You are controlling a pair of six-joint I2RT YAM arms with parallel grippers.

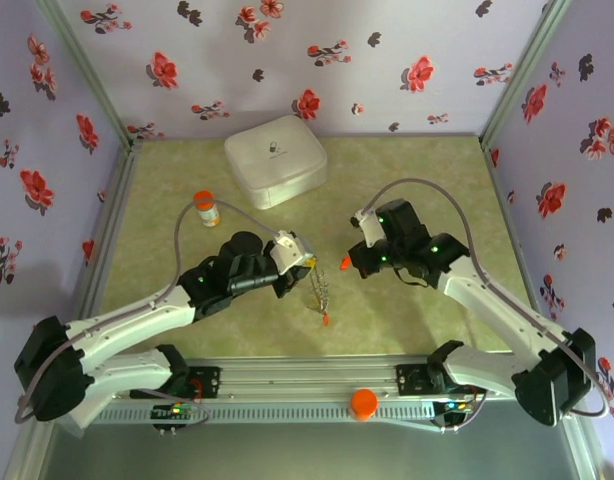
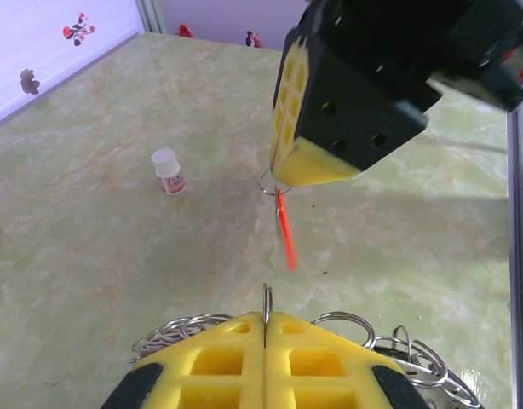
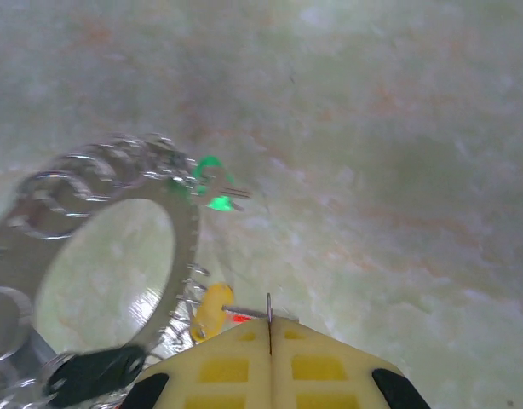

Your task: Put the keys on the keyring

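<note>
The left gripper [image 2: 267, 322] is pinched tight on the edge of the keyring [image 3: 117, 162], which dangles from it over the middle of the green table [image 1: 267, 328]. A green key [image 3: 212, 183] and a yellow key [image 3: 212, 311] hang on the ring. Just beside it, the right gripper [image 3: 270, 328] is clamped on the small wire loop of a red key [image 2: 285, 228].

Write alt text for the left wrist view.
Closed yellow left fingers pinch the silvery keyring at the bottom; opposite, the right fingers dangle a red key above the green table, a pill bottle standing left.
</note>
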